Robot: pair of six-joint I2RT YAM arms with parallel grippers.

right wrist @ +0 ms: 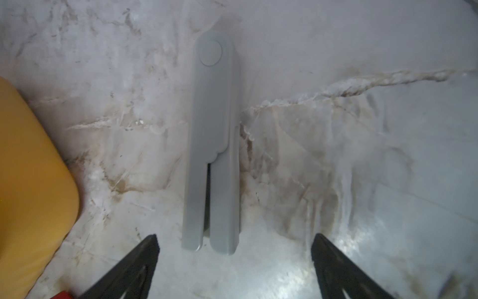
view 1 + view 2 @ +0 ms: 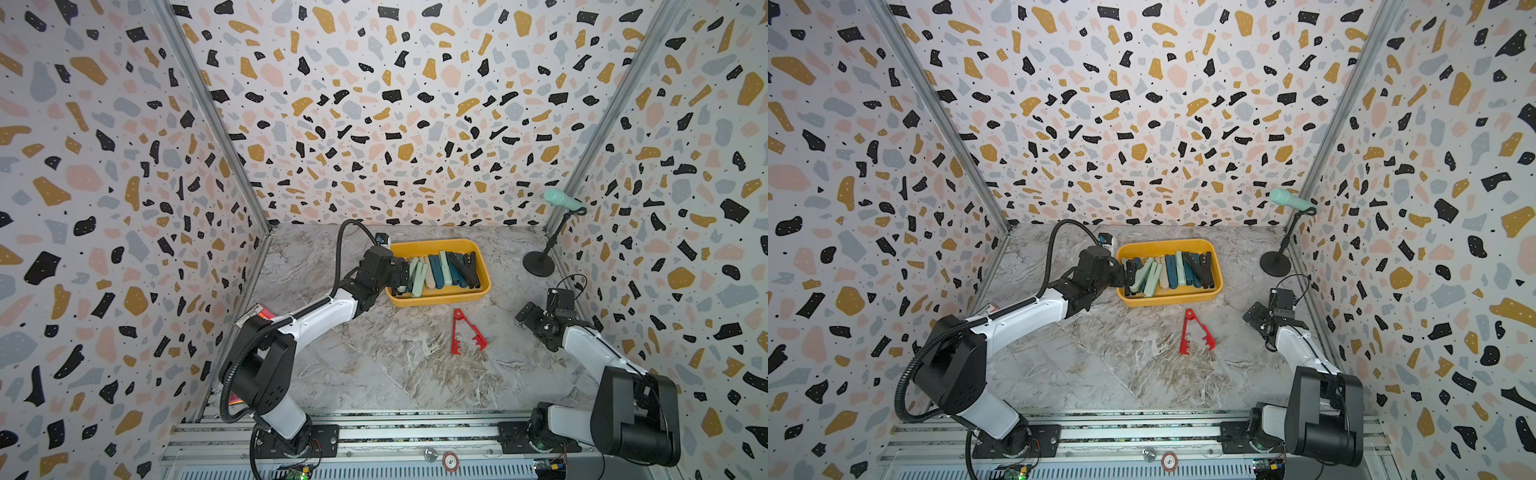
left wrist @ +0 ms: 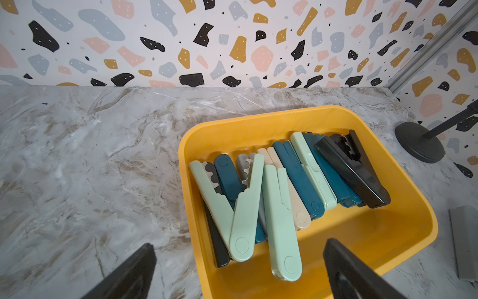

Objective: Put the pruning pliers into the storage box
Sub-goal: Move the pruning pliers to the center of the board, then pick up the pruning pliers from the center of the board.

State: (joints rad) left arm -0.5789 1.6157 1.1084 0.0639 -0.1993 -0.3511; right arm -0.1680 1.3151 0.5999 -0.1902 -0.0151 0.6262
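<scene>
The yellow storage box [image 2: 436, 246] [image 2: 1167, 245] stands at the back middle of the marble table, holding several pruning pliers [image 3: 282, 220] in mint, teal, beige, grey and black, packed side by side. My left gripper [image 2: 401, 276] [image 3: 239, 243] hangs open over the box's left end, touching nothing. A red pruning pliers [image 2: 465, 332] [image 2: 1194, 332] lies spread in a V in front of the box. A grey pruning pliers [image 1: 212, 145] lies folded flat on the table to the right of the box. My right gripper [image 2: 525, 319] [image 1: 235, 236] is open just above its near end, fingers apart from it.
A mint microphone [image 2: 563, 201] on a black stand [image 2: 539, 264] sits in the back right corner. A striped flat packet [image 2: 253, 316] lies by the left wall, partly under the left arm. The box's corner [image 1: 31, 181] shows in the right wrist view.
</scene>
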